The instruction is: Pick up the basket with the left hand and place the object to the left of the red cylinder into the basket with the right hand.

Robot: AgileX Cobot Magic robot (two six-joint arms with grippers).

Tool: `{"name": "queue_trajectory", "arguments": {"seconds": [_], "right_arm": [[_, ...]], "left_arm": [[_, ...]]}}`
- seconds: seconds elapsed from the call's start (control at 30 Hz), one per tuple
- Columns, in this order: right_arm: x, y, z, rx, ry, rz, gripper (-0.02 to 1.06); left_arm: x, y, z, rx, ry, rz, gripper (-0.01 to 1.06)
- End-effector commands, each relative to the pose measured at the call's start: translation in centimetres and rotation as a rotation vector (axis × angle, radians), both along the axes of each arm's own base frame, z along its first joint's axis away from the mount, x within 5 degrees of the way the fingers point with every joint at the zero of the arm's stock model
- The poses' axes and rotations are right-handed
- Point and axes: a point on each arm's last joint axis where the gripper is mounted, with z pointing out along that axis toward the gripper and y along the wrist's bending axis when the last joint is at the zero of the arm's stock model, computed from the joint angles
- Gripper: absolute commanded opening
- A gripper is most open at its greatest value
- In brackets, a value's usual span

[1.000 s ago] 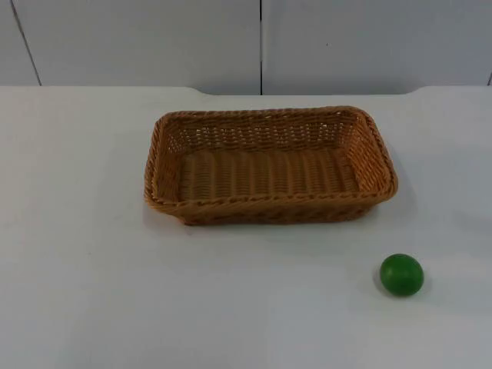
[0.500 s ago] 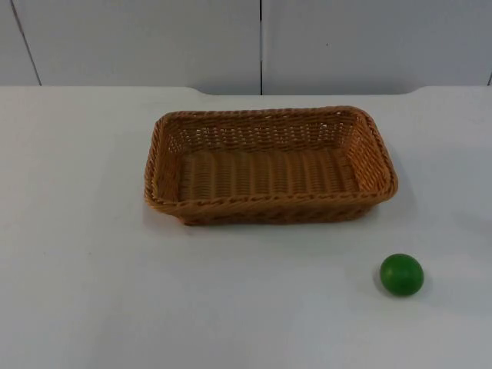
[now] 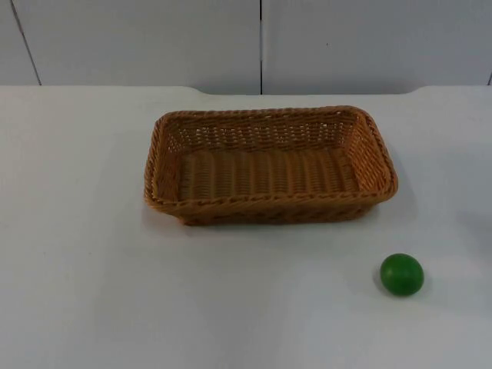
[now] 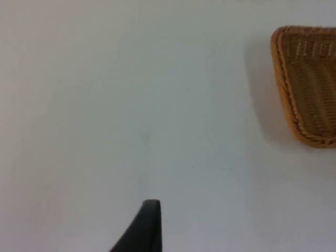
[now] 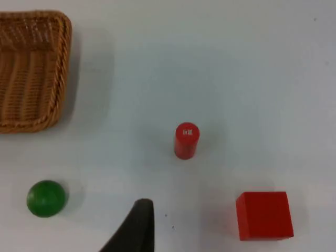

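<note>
Nothing on the table has moved since a second ago. Green ball (image 3: pixel 401 274) sits on the table (image 3: pixel 92 254) nearest the camera, basket (image 3: pixel 269 164) beyond it, untouched. Left hand (image 4: pixel 149 223) hovers over bare table beside the basket; right hand (image 5: pixel 137 223) hovers near ball, red cylinder (image 5: pixel 186 140) and red cube (image 5: pixel 264 215). Can't tell either hand's grip state. Marking on the cylinder top unreadable.

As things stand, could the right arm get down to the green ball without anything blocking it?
Probably yes. The ball sits alone on the bare table, apart from the basket, the red cylinder and the red cube. The right tool hangs off to the right of it, nothing between.
</note>
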Motion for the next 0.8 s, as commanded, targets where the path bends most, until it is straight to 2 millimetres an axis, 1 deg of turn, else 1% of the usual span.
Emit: {"name": "queue_trajectory", "arguments": {"seconds": [0.0,0.07,0.1,0.23,0.4,0.53,0.63,0.67,0.7,0.77], "right_arm": [[1.4,0.0,-0.7,-0.002,0.033,0.005,1.05],[2.4,0.0,-1.6,-0.001,0.093,0.003,1.05],[2.4,0.0,-1.6,-0.001,0.093,0.003,1.05],[3.2,0.0,-2.5,0.0,0.157,0.001,1.05],[3.2,0.0,-2.6,0.0,0.16,0.001,1.05],[3.2,0.0,-2.6,0.001,0.158,-0.001,1.05],[3.2,0.0,-2.6,0.001,0.158,-0.001,1.05],[3.2,0.0,-2.6,0.001,0.158,-0.001,1.05],[3.2,0.0,-2.6,0.001,0.158,-0.001,1.05],[3.2,0.0,-2.6,0.001,0.158,-0.001,1.05]], "left_arm": [[1.5,0.0,-0.5,-0.012,0.021,0.007,1.05],[2.5,0.0,-1.1,-0.012,0.049,0.006,1.05],[2.5,0.0,-1.1,-0.012,0.049,0.006,1.05],[3.6,0.0,-1.8,-0.011,0.073,0.006,1.05],[4.0,0.0,-2.1,-0.011,0.083,0.007,1.05],[4.7,-0.1,-2.6,-0.014,0.096,-0.01,1.05],[7.2,-0.8,-3.8,-0.058,0.168,-0.079,1.05],[8.4,-1.1,-4.3,-0.078,0.195,-0.103,1.05],[8.4,-1.1,-4.3,-0.078,0.195,-0.103,1.05],[10.9,-1.7,-5.3,-0.126,0.237,-0.143,1.05]]}}
